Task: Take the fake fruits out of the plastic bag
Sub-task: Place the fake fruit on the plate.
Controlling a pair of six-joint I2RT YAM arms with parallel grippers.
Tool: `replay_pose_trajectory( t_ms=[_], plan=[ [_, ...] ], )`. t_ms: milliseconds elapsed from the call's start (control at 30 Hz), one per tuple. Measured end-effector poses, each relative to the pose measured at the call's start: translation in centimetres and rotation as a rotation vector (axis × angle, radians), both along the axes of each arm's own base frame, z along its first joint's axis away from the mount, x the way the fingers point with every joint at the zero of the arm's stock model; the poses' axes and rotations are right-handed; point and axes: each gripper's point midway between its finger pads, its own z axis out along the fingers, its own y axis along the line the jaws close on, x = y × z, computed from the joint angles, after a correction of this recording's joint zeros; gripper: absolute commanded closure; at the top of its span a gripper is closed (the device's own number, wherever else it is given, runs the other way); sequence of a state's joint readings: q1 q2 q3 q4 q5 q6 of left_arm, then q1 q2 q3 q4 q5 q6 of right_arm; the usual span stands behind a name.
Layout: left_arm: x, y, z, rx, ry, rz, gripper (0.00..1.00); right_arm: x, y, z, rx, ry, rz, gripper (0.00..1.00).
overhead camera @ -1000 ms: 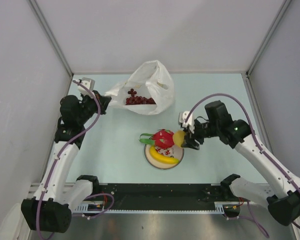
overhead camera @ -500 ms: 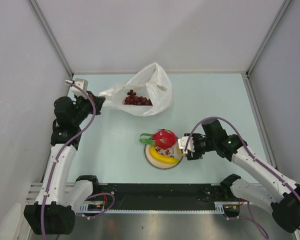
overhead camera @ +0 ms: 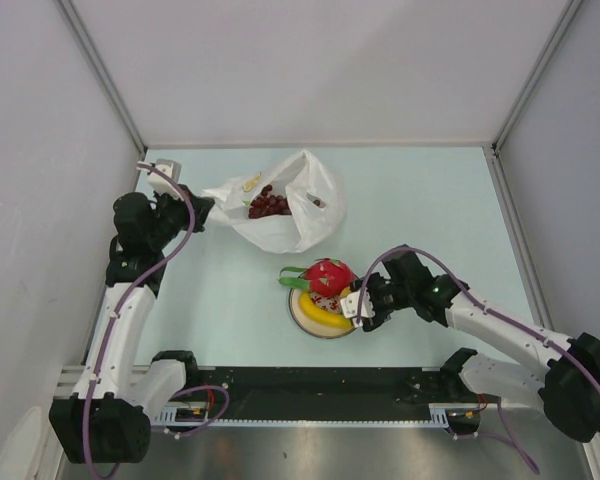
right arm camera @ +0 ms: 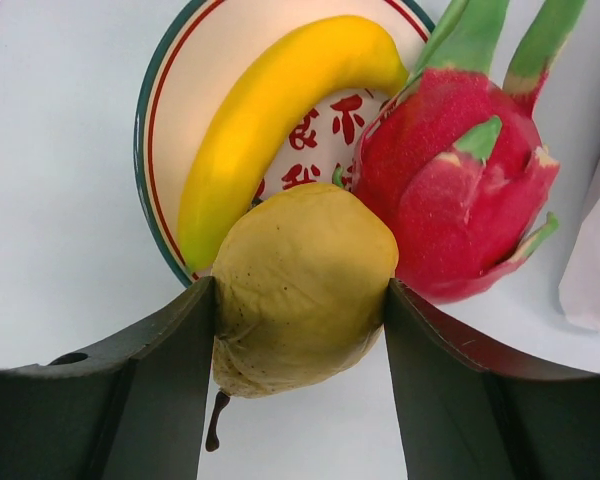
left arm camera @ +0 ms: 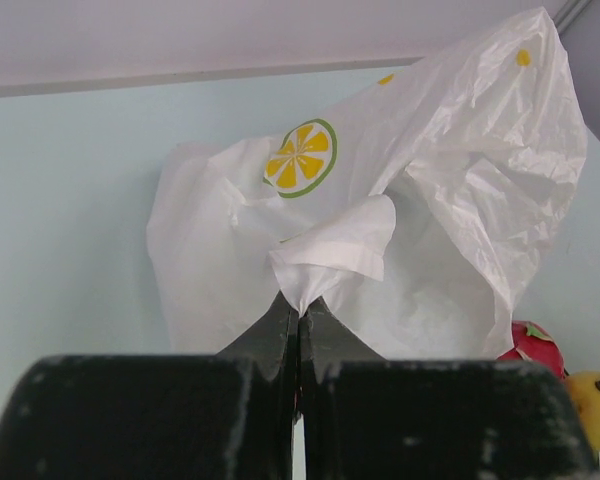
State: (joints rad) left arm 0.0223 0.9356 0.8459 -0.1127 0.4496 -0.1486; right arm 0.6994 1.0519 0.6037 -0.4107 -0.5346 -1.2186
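**Inspector A:** Starting at the left, what do we record?

**Inspector B:** We find the left gripper (left arm camera: pixel 298 312) closed tight on a twisted fold of the plastic bag (overhead camera: pixel 305 215), at the bag's left edge. The bag lies on the table (overhead camera: pixel 430 200), far side, left of centre, with its mouth open upward in the overhead view.

**Inspector A:** Contents?

**Inspector B:** We see the grapes (overhead camera: pixel 268 205) inside the bag, through the opening. We also note a lemon-slice print (left arm camera: pixel 300 158) on the bag's wall.

**Inspector A:** Moving to the middle.

**Inspector B:** The plate (right arm camera: pixel 145 120) stands on the table nearer the arms than the bag, apart from it. The banana (right arm camera: pixel 270 110) and the red fruit (right arm camera: pixel 450 190) lie on it side by side, the banana on the near side.

**Inspector A:** And the right?

**Inspector B:** The right gripper (right arm camera: pixel 300 300) grips the pear (right arm camera: pixel 300 260), its jaws pressed against either side. The pear is at the plate's right edge, just beside the banana and the red fruit. We cannot tell whether it rests on the plate or hangs above it.
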Motion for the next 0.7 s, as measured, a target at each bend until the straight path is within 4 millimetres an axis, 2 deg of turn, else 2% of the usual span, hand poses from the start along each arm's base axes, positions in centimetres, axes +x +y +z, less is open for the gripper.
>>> replay_pose_trajectory(
  t_ms=[333, 533, 600, 633, 667, 700],
  plan=[
    [0.5, 0.2, 0.0, -0.001, -0.008, 0.005, 1.0, -1.9, 1.6, -1.4, -0.015, -0.042, 0.08, 0.68],
    [0.6, 0.1, -0.1, -0.006, -0.004, 0.001, 1.0, -1.8, 2.3, -1.7, -0.018, -0.048, 0.065, 0.62],
    [0.7, 0.1, -0.1, -0.01, -0.003, 0.001, 1.0, -1.6, 2.3, -1.9, -0.022, -0.053, 0.056, 0.55],
    [0.7, 0.1, -0.1, -0.01, -0.003, 0.001, 1.0, -1.5, 2.3, -1.9, -0.022, -0.055, 0.054, 0.4],
    [0.7, 0.1, -0.1, -0.01, -0.003, 0.001, 1.0, -1.5, 2.4, -1.8, -0.02, -0.058, 0.055, 0.16],
    [0.7, 0.1, -0.1, -0.01, -0.004, 0.001, 1.0, -1.5, 2.4, -1.8, -0.02, -0.061, 0.057, 0.07]
  ],
)
